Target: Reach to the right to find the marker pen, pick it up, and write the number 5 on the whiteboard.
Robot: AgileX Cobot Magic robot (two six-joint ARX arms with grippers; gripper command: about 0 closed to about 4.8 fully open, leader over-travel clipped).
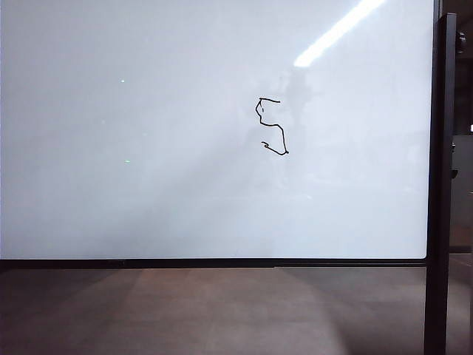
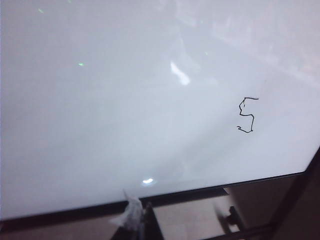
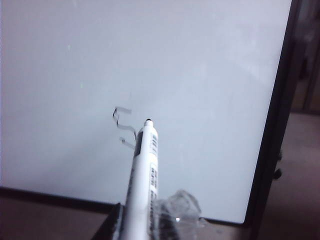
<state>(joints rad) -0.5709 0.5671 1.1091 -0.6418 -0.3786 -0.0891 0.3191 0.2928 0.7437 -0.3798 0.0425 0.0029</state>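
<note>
- the pen [image 3: 145, 170] sits in the right gripper [image 3: 145, 220], jaws clenched on its lower body, black tip pointing at the whiteboard [image 1: 148, 148] and off the surface, just beside the 5 [image 3: 125, 127]
- the 5 [image 1: 271, 127] is a wobbly black scrawl, right of the board's middle in the exterior view, also visible from the left wrist [image 2: 246, 115]
- left gripper [image 2: 137, 220] barely pokes into its own wrist view below the board's black bottom frame, can't tell how its jaws stand
- neither arm shows in the exterior view
- black post [image 1: 441, 185] runs down the board's right edge, brown floor [image 1: 222, 310] below
</note>
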